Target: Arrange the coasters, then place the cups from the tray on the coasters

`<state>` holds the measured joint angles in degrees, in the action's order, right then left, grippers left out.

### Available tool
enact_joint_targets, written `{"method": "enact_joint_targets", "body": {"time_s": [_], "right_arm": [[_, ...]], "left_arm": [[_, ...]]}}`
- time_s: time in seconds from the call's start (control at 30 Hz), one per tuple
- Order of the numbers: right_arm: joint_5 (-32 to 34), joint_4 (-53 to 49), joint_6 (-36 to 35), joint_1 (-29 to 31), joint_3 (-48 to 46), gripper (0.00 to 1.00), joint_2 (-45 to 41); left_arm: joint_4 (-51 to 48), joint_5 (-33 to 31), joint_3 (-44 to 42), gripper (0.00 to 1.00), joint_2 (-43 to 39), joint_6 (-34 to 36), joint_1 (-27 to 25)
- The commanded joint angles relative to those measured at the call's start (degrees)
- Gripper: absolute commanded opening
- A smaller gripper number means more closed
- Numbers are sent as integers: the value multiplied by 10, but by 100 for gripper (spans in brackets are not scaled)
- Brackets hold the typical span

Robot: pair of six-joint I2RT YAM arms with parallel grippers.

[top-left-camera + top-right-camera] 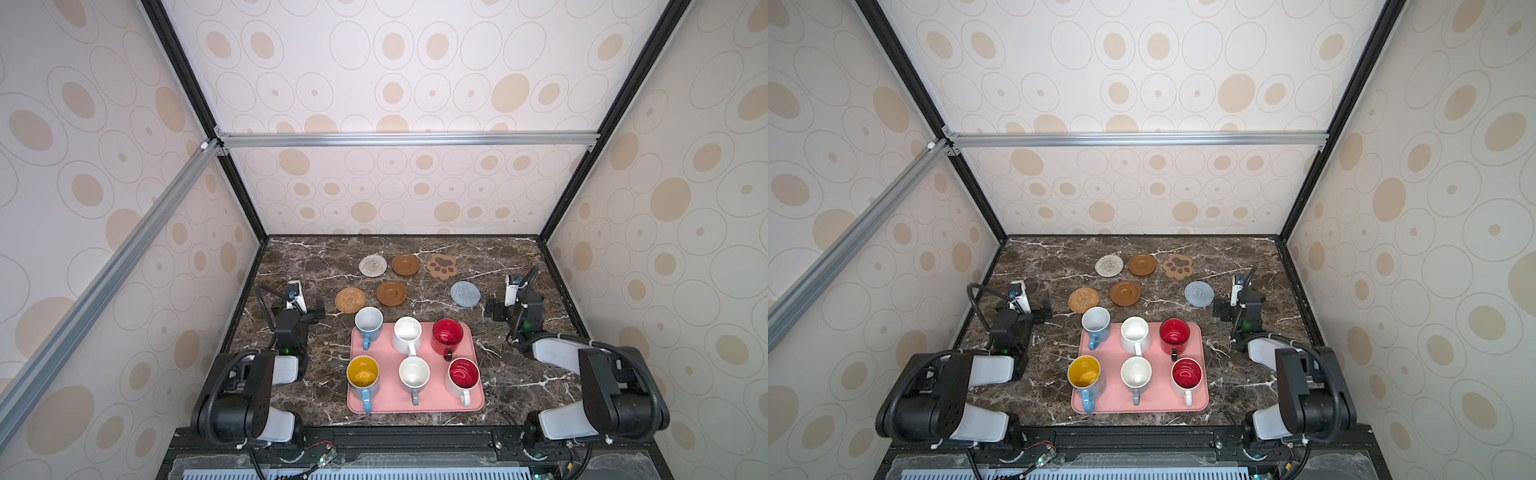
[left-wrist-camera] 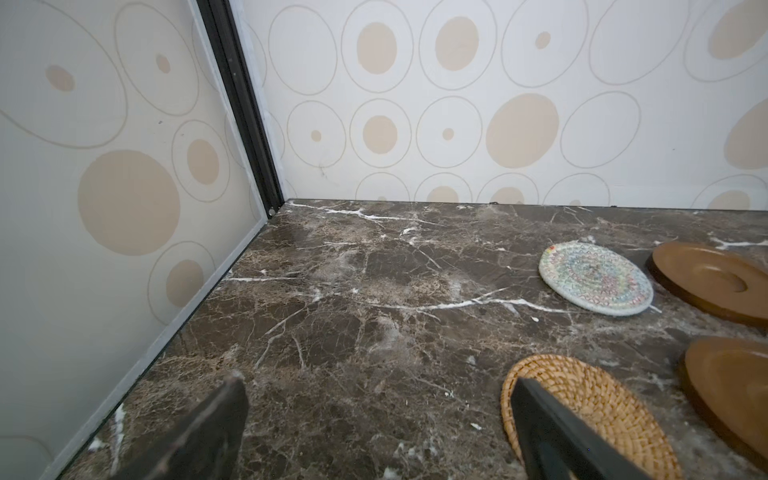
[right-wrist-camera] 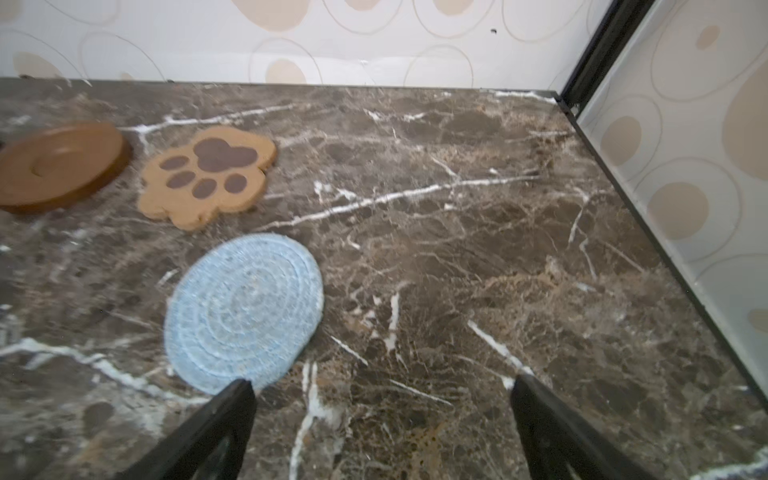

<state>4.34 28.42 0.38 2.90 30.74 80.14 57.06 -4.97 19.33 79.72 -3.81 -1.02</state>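
Dark brown white-veined marble tabletop (image 1: 299, 257) carries a flat pink rectangular tray (image 1: 390, 399); just beyond the tray lie a tan rattan round coaster (image 1: 350, 300), a brown ridged disc coaster (image 1: 391, 293) and a grey-blue woven round coaster (image 1: 465, 294); farther beyond, a cream woven round coaster (image 1: 372, 265), a second brown ridged disc (image 1: 405, 264) and a brown paw-shaped coaster (image 1: 441, 267).

A laboratory robot cell is shown, not a real home. The marble-patterned bench (image 1: 291, 257) is boxed in by panels (image 1: 415, 62) papered with beige ovals, and these are held by bare aluminium bars (image 1: 407, 139) and black frame posts (image 1: 584, 166). The left arm (image 1: 249, 390) and the right arm (image 1: 615, 390) are mounted on a black rail (image 1: 415, 436) at the near edge, where loose wiring (image 1: 320, 451) is left exposed. Household cups (image 1: 407, 332) and coasters (image 1: 391, 293) are set out between the arms.
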Motion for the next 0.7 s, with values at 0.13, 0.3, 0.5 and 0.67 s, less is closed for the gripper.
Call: {"method": "enact_joint_targets", "body": {"time_s": [0.13, 0.3, 0.5, 0.67], "right_arm": [[-7, -268, 60, -1, 101, 100, -76], [-23, -410, 134, 0, 167, 100, -88], [-82, -575, 160, 0, 262, 100, -64], [-164, -637, 165, 3, 296, 100, -53]], "left_arm": [[-295, 55, 139, 100, -56, -74, -11], [-405, 112, 218, 100, -24, -135, -41], [-492, 126, 296, 100, 41, -200, -73], [-528, 175, 356, 100, 97, -238, -90]]}}
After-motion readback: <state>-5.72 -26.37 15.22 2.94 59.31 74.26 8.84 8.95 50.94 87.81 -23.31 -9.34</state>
